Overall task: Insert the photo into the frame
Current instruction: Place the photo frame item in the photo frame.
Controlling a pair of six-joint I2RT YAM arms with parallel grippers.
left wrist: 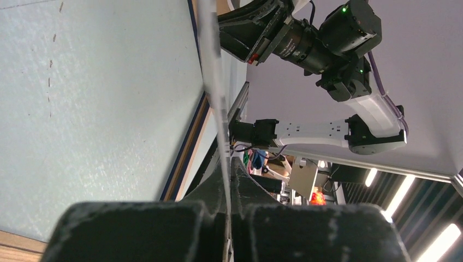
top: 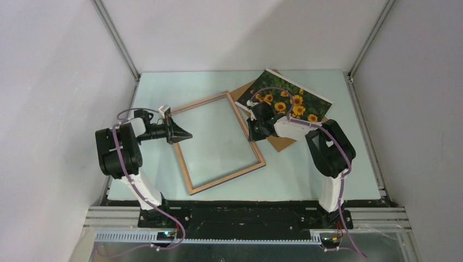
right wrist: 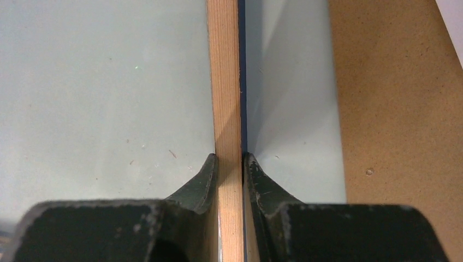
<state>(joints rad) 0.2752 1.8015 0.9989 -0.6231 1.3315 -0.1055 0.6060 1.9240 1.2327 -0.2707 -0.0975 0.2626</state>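
Observation:
The frame (top: 226, 177) lies on the table with its light wood face up. My right gripper (top: 254, 131) is shut on its right rail; in the right wrist view the fingertips (right wrist: 203, 180) press both sides of the wood rail (right wrist: 224, 82). My left gripper (top: 183, 134) is raised above the left part of the frame's opening. The left wrist view shows it (left wrist: 229, 164) shut on a thin clear pane edge (left wrist: 214, 82), with a frame rail (left wrist: 188, 142) beside it. The photo (top: 289, 98) of sunflowers lies face up at the back right, partly hidden by my right arm.
A brown backing board (top: 281, 143) lies under the photo and shows right of the frame rail (right wrist: 393, 109). White walls with metal posts enclose the pale green table (top: 306, 174) on three sides. The arm bases sit along the near edge.

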